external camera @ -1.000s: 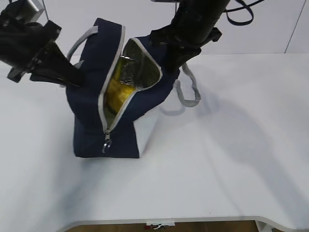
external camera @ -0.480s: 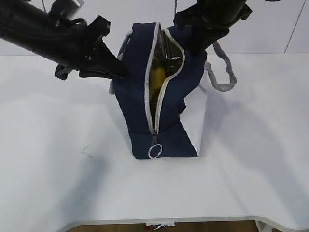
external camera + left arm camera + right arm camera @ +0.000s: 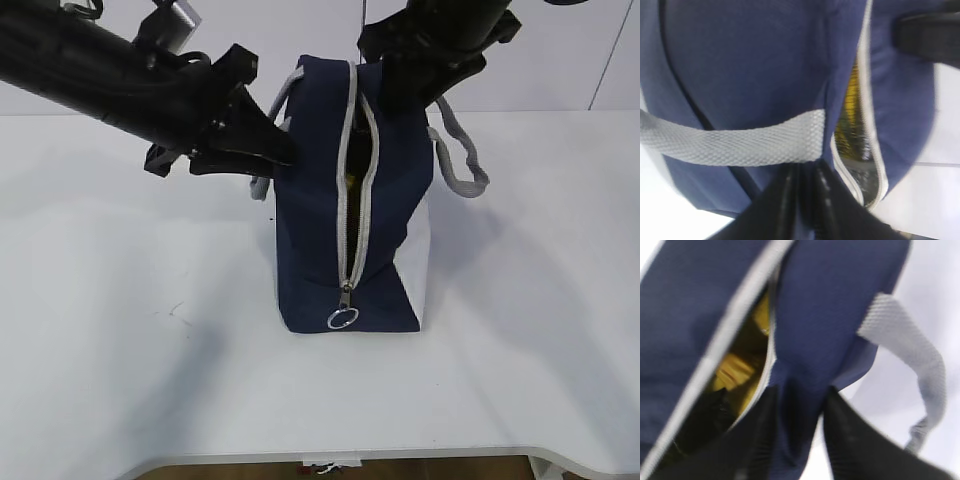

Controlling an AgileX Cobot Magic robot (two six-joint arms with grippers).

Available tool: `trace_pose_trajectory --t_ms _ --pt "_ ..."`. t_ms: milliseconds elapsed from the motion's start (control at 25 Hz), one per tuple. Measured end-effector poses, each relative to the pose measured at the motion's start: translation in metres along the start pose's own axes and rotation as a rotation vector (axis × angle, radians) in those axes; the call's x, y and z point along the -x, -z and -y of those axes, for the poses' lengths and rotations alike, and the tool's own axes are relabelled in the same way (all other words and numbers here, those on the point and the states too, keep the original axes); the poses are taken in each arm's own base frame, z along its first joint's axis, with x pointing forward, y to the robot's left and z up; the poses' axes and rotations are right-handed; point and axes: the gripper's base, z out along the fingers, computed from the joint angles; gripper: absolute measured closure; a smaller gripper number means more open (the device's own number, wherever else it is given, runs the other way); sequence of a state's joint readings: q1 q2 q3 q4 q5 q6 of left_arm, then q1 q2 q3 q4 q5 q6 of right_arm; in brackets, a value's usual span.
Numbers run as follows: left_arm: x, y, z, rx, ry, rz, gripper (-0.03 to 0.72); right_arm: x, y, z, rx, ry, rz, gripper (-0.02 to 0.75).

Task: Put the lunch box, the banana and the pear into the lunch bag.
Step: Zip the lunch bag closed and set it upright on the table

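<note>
The navy lunch bag [image 3: 320, 250] stands upright on the white table, its zipper slit only narrowly apart and the ring pull [image 3: 342, 319] hanging low at the front. Something yellow [image 3: 735, 367] shows through the slit; I cannot tell whether it is the banana or the pear. The lunch box is hidden. My left gripper [image 3: 285, 155] is at the bag's upper left wall, jaws slightly apart with blue fabric between them [image 3: 805, 172]. My right gripper [image 3: 400, 95] is at the top right edge, jaws well apart around loose fabric [image 3: 800, 400].
Grey handles hang off both sides of the bag [image 3: 460, 160], [image 3: 740, 142]. The white table [image 3: 520, 330] spreads out in front and to both sides. A pale wall runs behind.
The bag has swung from leaning right with a gaping mouth to standing upright further right, its slit nearly closed. Both grippers' jaws have parted from the fabric they pinched.
</note>
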State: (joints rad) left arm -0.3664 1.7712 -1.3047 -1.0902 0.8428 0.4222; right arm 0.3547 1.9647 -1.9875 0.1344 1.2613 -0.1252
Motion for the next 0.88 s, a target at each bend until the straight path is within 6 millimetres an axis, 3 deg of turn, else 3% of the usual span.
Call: trace_pose_trajectory --t_ms 80,160,240,560,720,880 --pt "0.001 0.000 0.002 -0.016 0.011 0.006 0.424 0.000 0.000 0.000 0.000 -0.013 0.002 0.356" --pt "0.001 0.000 0.002 -0.018 0.010 0.008 0.336 0.000 0.002 0.000 -0.001 -0.022 0.008 0.324" --pt "0.002 0.001 0.004 -0.025 0.000 0.000 0.300 0.000 0.006 -0.001 -0.001 -0.025 0.017 0.311" --pt "0.010 0.024 0.024 -0.056 -0.147 -0.130 0.276 -0.006 0.051 -0.007 -0.003 -0.027 0.106 0.302" --pt "0.015 0.038 0.030 -0.030 -0.194 -0.196 0.276 -0.017 0.060 -0.012 0.025 -0.046 0.099 0.314" --pt "0.016 0.049 0.025 0.118 -0.207 -0.219 0.276 -0.031 0.068 -0.016 0.042 -0.056 0.087 0.330"
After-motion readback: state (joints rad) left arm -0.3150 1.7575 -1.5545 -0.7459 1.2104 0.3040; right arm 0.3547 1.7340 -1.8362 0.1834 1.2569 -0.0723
